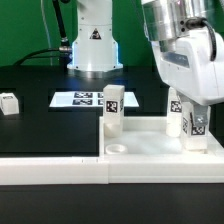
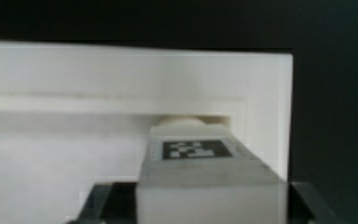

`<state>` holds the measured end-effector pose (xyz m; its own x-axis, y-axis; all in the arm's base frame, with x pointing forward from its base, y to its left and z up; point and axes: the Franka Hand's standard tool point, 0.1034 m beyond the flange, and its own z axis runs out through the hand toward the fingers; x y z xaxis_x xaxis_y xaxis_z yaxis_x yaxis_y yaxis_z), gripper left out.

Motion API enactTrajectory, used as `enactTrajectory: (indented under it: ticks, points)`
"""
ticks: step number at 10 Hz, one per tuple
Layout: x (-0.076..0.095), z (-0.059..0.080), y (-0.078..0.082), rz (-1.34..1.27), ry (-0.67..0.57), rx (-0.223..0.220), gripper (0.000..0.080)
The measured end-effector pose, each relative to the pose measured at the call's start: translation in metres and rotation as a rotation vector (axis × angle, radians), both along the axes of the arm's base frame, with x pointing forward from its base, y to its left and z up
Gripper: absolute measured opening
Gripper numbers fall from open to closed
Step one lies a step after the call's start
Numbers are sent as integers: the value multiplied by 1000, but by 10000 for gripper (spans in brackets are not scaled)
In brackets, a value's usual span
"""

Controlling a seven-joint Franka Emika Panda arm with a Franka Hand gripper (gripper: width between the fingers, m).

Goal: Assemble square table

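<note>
The gripper (image 2: 197,203) is clenched partway on a short white leg (image 1: 191,122), with its dark fingers (image 2: 105,203) pressing the leg's two sides. The leg stands upright — long axis vertical, tagged face toward the exterior camera. Its lower end is at a round socket (image 2: 190,123) in the corner of the white square top (image 1: 150,150) on the exterior view's right; whether it is seated cannot be told. A second leg (image 1: 113,109) stands upright at the top's corner on the exterior view's left. A third leg (image 1: 10,102) lies on the black table (image 1: 40,125), well apart from the marker board (image 1: 86,98).
</note>
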<state>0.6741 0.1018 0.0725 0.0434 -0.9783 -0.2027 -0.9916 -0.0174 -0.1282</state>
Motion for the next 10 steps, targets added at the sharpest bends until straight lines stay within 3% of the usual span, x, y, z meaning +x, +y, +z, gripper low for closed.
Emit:
enactTrajectory:
  ticks: [1, 2, 3, 4, 7, 10]
  points:
    - [-1, 0, 0, 73, -8, -12, 378]
    - [-1, 1, 1, 197, -16, -29, 515]
    - [0, 2, 1, 428, -43, -63, 515]
    - [1, 2, 2, 544, -65, -83, 621]
    - [1, 1, 0, 698, -94, -101, 648]
    - [4, 3, -2, 1206, -154, -200, 649]
